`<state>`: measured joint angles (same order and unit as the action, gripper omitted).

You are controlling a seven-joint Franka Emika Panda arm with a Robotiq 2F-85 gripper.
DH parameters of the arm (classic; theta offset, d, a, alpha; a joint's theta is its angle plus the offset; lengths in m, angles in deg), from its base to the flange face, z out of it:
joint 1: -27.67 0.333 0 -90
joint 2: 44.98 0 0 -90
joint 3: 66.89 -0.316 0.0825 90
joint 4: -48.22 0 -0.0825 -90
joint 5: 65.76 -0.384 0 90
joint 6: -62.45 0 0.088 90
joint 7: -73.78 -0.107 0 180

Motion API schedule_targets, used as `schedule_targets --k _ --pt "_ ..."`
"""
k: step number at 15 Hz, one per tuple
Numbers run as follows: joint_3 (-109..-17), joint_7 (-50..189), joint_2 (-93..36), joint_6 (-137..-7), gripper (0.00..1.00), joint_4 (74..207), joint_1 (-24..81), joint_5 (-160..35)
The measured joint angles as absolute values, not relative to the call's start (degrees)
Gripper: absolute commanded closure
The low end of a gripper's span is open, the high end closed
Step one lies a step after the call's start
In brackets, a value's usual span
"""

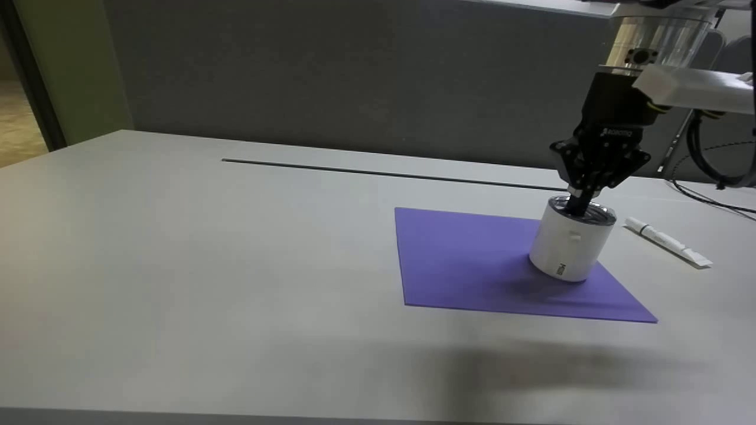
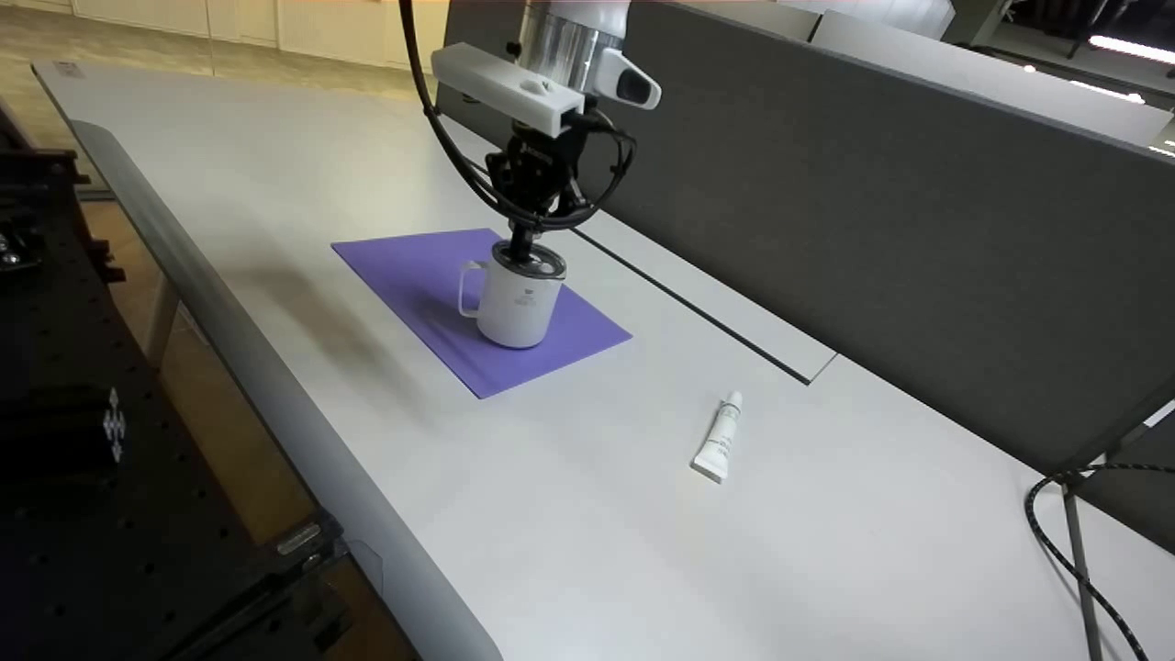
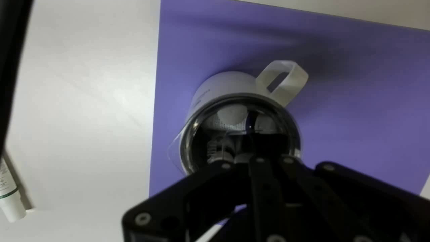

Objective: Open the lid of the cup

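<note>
The white cup (image 1: 570, 248) stands on a purple mat and also shows in an exterior view (image 2: 517, 310) and in the wrist view (image 3: 223, 82). Its handle (image 3: 292, 82) shows in the wrist view. The shiny dark-grey lid (image 1: 601, 216) sits on the cup's top and also shows in an exterior view (image 2: 549, 266) and in the wrist view (image 3: 231, 116). My gripper (image 1: 576, 209) points down with its fingers together, its tips at the lid's middle, inside the rim. In the wrist view the fingertips are hidden. I cannot tell whether a small part of the lid is between them.
The purple mat (image 1: 466, 254) lies under the cup on the white table (image 1: 236, 265). A white tube (image 1: 667, 241) lies beside the mat and also shows in an exterior view (image 2: 719, 439). A dark grey partition (image 2: 872, 239) stands along the back edge. A cable (image 2: 1056, 551) lies at the far end.
</note>
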<state>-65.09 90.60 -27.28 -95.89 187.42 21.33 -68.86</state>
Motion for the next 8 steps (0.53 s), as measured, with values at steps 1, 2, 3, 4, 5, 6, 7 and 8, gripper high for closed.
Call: schedule_targets --k 1,2,3,4,5,6,7,8 --pt "-65.07 90.52 -27.28 -95.93 1.0 187.44 21.35 -68.58" --pt "-64.98 90.27 -27.29 -95.93 1.0 187.44 21.42 -67.89" --pt "-64.82 89.91 -27.29 -95.98 1.0 187.44 21.55 -67.05" --pt "-64.66 89.48 -27.29 -96.0 1.0 187.44 21.65 -66.23" --pt "-64.48 89.08 -27.3 -96.03 1.0 187.42 21.74 -65.44" --pt "-64.23 88.65 -27.3 -96.12 1.0 187.42 21.85 -64.61" --pt "-63.99 88.27 -27.3 -96.19 1.0 187.42 21.97 -63.86" --pt "-63.71 87.79 -27.3 -96.32 1.0 187.42 22.09 -62.97"
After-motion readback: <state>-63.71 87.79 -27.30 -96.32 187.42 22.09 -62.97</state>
